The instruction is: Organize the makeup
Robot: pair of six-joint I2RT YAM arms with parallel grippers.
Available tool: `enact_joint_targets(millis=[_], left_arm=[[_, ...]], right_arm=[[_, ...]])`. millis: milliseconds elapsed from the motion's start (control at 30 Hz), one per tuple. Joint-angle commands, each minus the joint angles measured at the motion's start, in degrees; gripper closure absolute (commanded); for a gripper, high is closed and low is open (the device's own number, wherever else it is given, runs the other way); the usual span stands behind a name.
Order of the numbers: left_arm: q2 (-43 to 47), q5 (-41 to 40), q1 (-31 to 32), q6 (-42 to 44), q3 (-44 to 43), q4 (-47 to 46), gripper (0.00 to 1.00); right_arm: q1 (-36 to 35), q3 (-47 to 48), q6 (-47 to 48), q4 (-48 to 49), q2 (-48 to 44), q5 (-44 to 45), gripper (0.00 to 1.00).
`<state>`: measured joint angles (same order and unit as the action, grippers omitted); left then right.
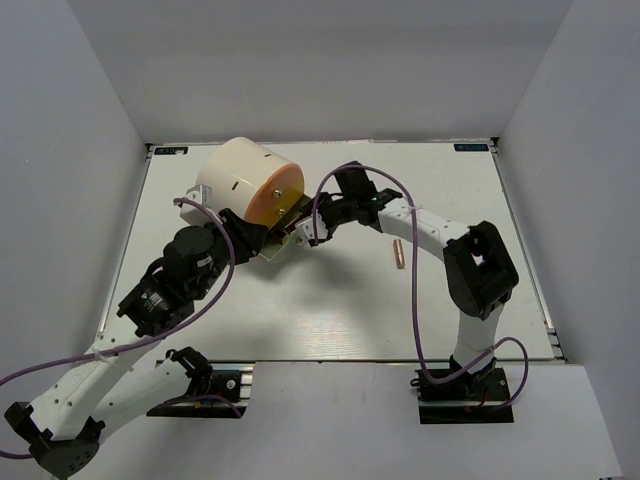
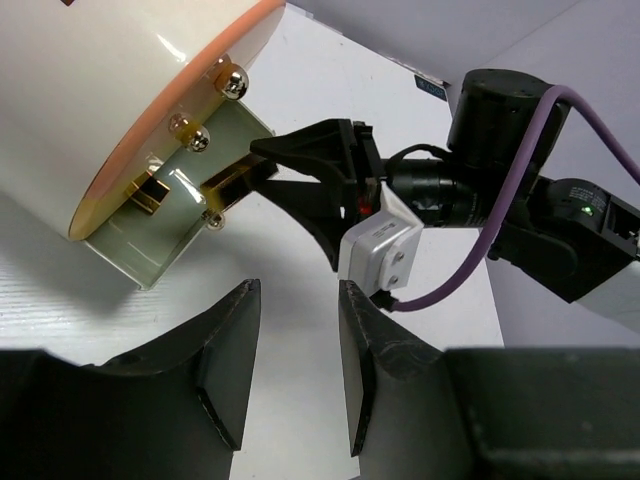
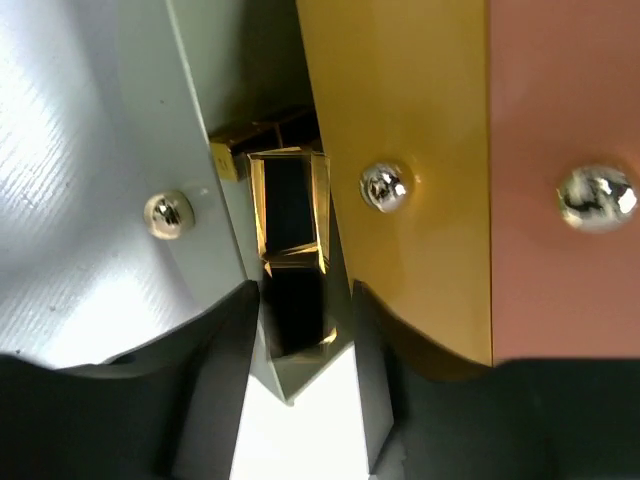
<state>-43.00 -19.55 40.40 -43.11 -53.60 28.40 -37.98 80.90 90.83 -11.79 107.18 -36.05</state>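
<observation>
A gold-and-black lipstick (image 3: 290, 200) lies in the pulled-out mint green drawer (image 3: 190, 130) of the cream cylinder (image 1: 245, 180) with the orange front. My right gripper (image 3: 305, 300) reaches into that drawer, jaws open on either side of the lipstick, with a gap on its right side. The left wrist view shows the drawer (image 2: 150, 250), gold pieces (image 2: 235, 180) in it and my right gripper (image 2: 265, 170) at its mouth. A slim rose-gold tube (image 1: 398, 254) lies on the table right of centre. My left gripper (image 2: 295, 300) is open and empty just in front of the drawer.
The cylinder lies on its side at the back left of the white table (image 1: 330, 310). Gold (image 3: 420, 150) and rose (image 3: 560, 150) drawer fronts with round knobs sit beside the green one. Grey walls enclose the table on three sides.
</observation>
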Motion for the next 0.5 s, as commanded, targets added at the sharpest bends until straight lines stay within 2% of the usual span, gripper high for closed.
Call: enact_joint_targets(millis=[0, 33, 133, 267, 333, 367, 433, 467], left_arm=[[1.1, -1.1, 0.2, -0.3, 0.8, 0.3, 0.53], [1.3, -1.2, 0.2, -0.4, 0.9, 0.3, 0.53], [1.6, -1.3, 0.2, -0.7, 1.3, -0.3, 0.52], [1.8, -1.3, 0.2, -0.7, 1.5, -0.5, 0.52], [1.6, -1.1, 0.2, -0.6, 1.4, -0.7, 0.52], [1.7, -1.1, 0.2, -0.6, 1.4, -0.7, 0.52], [1.7, -1.0, 0.2, -0.7, 1.7, -1.1, 0.52], [1.6, -0.8, 0.2, -0.5, 1.8, -1.5, 0.52]], right_arm=[[-1.0, 2.2, 1.6, 2.4, 0.8, 1.2, 0.5], [-1.0, 2.1, 0.3, 3.3, 0.8, 1.4, 0.46], [-1.0, 1.7, -2.2, 4.8, 0.1, 2.0, 0.46], [-0.3, -2.5, -10.1, 11.1, -4.2, 2.4, 0.53], [0.4, -6.1, -16.2, 18.0, -7.0, 3.7, 0.83], [0.6, -9.7, -24.8, 24.6, -9.7, 4.8, 1.0], [1.7, -14.4, -40.7, 34.5, -12.3, 14.6, 1.0], [1.9, -16.6, -54.8, 41.6, -14.3, 21.7, 1.0]])
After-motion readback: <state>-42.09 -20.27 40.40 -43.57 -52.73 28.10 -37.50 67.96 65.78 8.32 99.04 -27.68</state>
